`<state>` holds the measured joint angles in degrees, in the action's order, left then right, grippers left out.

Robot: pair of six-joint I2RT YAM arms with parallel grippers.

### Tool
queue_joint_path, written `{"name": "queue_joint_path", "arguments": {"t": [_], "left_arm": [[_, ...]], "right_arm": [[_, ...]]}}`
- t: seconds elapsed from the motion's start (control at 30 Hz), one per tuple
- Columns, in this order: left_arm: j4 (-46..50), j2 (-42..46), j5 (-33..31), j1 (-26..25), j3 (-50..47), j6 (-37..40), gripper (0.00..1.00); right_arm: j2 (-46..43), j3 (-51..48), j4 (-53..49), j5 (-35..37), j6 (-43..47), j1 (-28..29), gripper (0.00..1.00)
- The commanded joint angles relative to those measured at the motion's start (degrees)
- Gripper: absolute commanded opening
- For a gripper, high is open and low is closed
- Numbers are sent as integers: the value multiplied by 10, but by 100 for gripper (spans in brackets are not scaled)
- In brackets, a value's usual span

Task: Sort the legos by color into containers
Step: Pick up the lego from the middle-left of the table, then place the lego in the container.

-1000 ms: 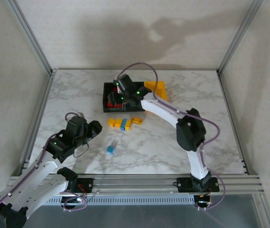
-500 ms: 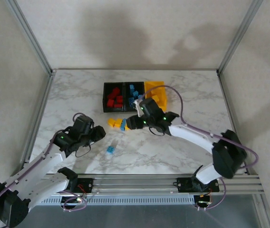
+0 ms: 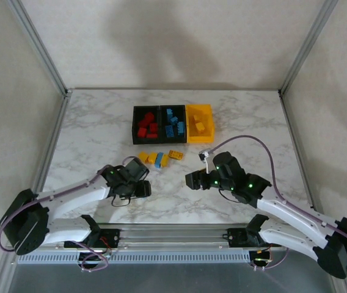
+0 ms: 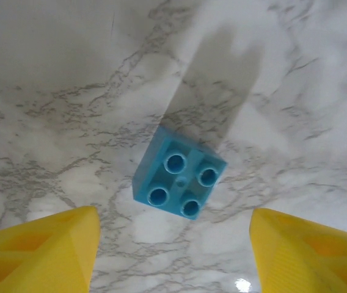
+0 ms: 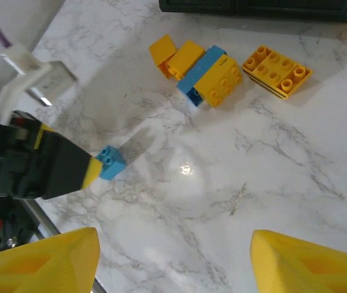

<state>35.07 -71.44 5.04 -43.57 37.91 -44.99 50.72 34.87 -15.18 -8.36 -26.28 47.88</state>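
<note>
Blue square brick [image 4: 179, 174] sits alone on table [image 4: 69, 91], studs up, near-left, well apart from bins [image 3: 135, 125]. Left claw [image 4: 173, 253] hangs over it, fingers spread, gripping nothing, likely lining up pickup. Brick square, no long axis; edges skewed to finger line. Right claw [image 5: 173, 262] spread, empty, near yellow-blue cluster [image 5: 201, 67].

You have three small open-topped plastic bins [image 3: 161, 108] joined in a row, upper centre of the top view. The left black bin [image 3: 134, 126] holds red studded bricks [image 3: 145, 127], the middle black bin [image 3: 173, 108] holds blue bricks [image 3: 173, 122], and the yellow bin [image 3: 209, 122] holds yellow bricks [image 3: 199, 126].

Just below the row lies a loose cluster [image 5: 195, 66]: small yellow pieces touching a long blue brick [image 5: 199, 72]. A flat yellow plate [image 5: 276, 71] lies beside it, studs up.

Note one square four-stud light-blue brick [image 4: 179, 182] lying alone, studs up.
</note>
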Motion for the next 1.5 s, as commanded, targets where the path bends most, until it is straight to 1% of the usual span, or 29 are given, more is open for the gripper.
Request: {"name": "queue_joint_path", "arguments": {"t": [0.0, 0.1, 0.2, 0.33, 0.4, 0.53, 0.57, 0.63, 0.67, 0.83, 1.0, 1.1, 1.2, 1.33, 1.47], "left_arm": [[21, -35, -40, -10, 32, 37, 67], [16, -61, -39, -13, 45, 51, 67], [8, -82, -26, -15, 48, 64, 66], [7, -108, -26, -16, 55, 76, 58], [7, -113, -27, -17, 58, 80, 52], [12, -115, -30, -17, 67, 84, 29], [13, -114, -31, -17, 69, 84, 25], [11, -111, -32, -17, 75, 83, 18], [9, -110, -32, -16, 78, 82, 16], [6, -103, -38, -16, 113, 77, 13], [9, -120, -47, -15, 171, 83, 13], [-3, -140, -56, -11, 211, 85, 13], [-32, -164, -49, -6, 251, 82, 13], [-31, -218, -50, -3, 331, 95, 12], [-20, -265, -51, 5, 400, 111, 12]], "right_arm": [[-37, -22, -25, -17, -35, 3, 66], [-54, -30, -32, -16, -46, 4, 66], [-54, -32, -34, -12, -47, 3, 66], [-39, -27, -35, -7, -42, 3, 65], [-37, -28, -34, -8, -42, 2, 65], [-39, -29, -35, -4, -43, 3, 65], [-40, -29, -34, -4, -43, 3, 65], [-40, -29, -33, -5, -43, 3, 65], [-40, -30, -33, -6, -43, 2, 65], [-40, -27, -34, -7, -44, 3, 65], [-50, -27, -31, 3, -55, 3, 65], [-58, -24, -33, 46, -69, 2, 65], [-59, -11, -43, 89, -74, 0, 65], [-58, 8, -56, 120, -81, -13, 65], [-57, 19, -66, 129, -85, -38, 65]]}}
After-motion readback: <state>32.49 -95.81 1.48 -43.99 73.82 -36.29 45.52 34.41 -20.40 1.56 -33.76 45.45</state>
